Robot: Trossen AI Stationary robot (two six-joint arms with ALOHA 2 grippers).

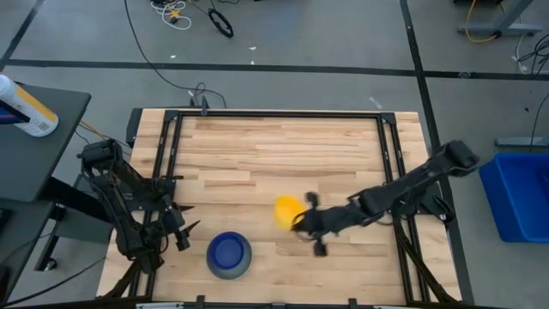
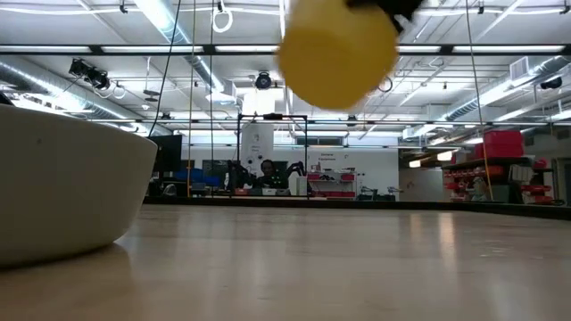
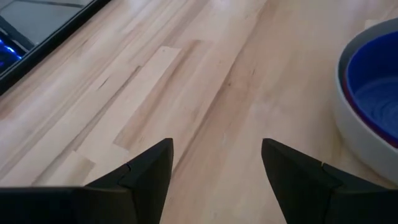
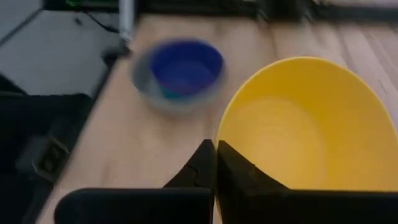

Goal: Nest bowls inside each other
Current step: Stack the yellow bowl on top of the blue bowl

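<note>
A yellow bowl (image 1: 287, 210) hangs above the table near its middle front, with my right gripper (image 1: 302, 221) shut on it. In the low view the yellow bowl (image 2: 337, 49) is well clear of the wood. A grey bowl (image 1: 229, 256) rests on its base near the front edge, with a dark blue bowl (image 1: 228, 251) nested inside. My left gripper (image 1: 184, 233) stands open just left of the grey bowl, touching nothing. In the left wrist view its fingertips (image 3: 214, 168) are over bare wood, and the grey bowl (image 3: 357, 134) is off to one side. My right gripper pinches the yellow bowl's rim (image 4: 219, 144) at the side nearest the wrist, one finger (image 4: 245, 171) inside the bowl and the other outside. The fingers come slanting down from the table's right. The bowl is lifted clear and tilted, its opening turned toward the wrist.
Black frame rails (image 1: 167, 154) run along the table's left, right and far sides. A blue bin (image 1: 519, 193) stands on the floor off the right edge. A side table with a bottle (image 1: 26, 107) is off the left. Bare wood (image 1: 283, 150) fills the far half.
</note>
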